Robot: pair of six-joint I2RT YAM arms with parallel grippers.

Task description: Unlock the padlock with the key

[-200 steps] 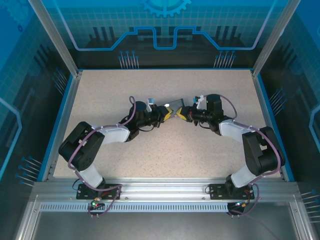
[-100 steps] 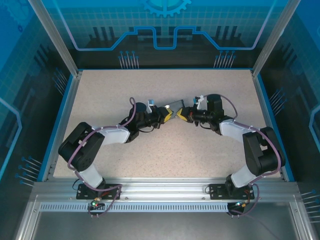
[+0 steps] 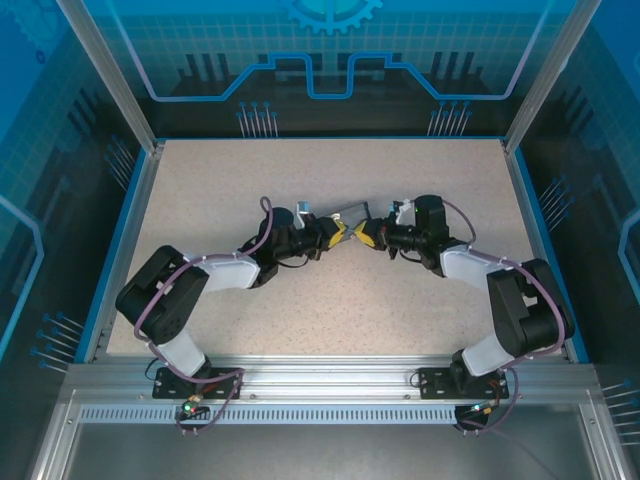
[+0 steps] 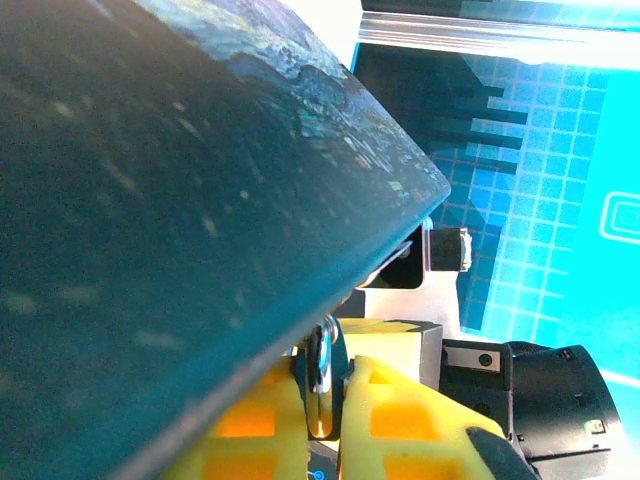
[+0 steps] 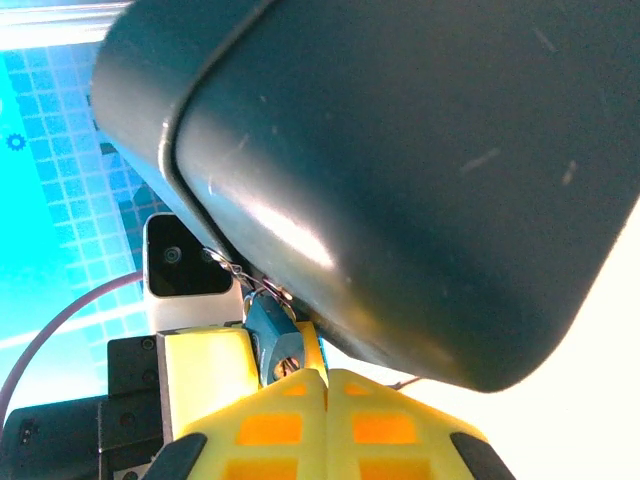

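The small blue padlock [image 5: 270,335] hangs from a wire clasp on the dark rounded tin [image 5: 420,170]. My left gripper [image 4: 327,375] is shut on the padlock [image 4: 321,358], seen edge-on between its yellow fingers. My right gripper [image 5: 325,378] is shut, its tips pressed against the padlock's keyhole end. A thin brownish sliver [image 5: 283,366] at the keyhole looks like the key; the rest is hidden between the fingers. From above, the left gripper [image 3: 338,232] and right gripper [image 3: 362,234] meet tip to tip by the tin's near edge at the table's middle.
The tin [image 4: 180,200] looms close over both wrist cameras. The speckled table [image 3: 330,300] is walled by blue rails on the left and right and by a blue panel at the back. An aluminium rail [image 3: 330,378] runs along the near edge by the arm bases.
Both grippers stay joined at the tin. The right wrist has drifted slightly toward the near edge, and the left gripper has barely moved.
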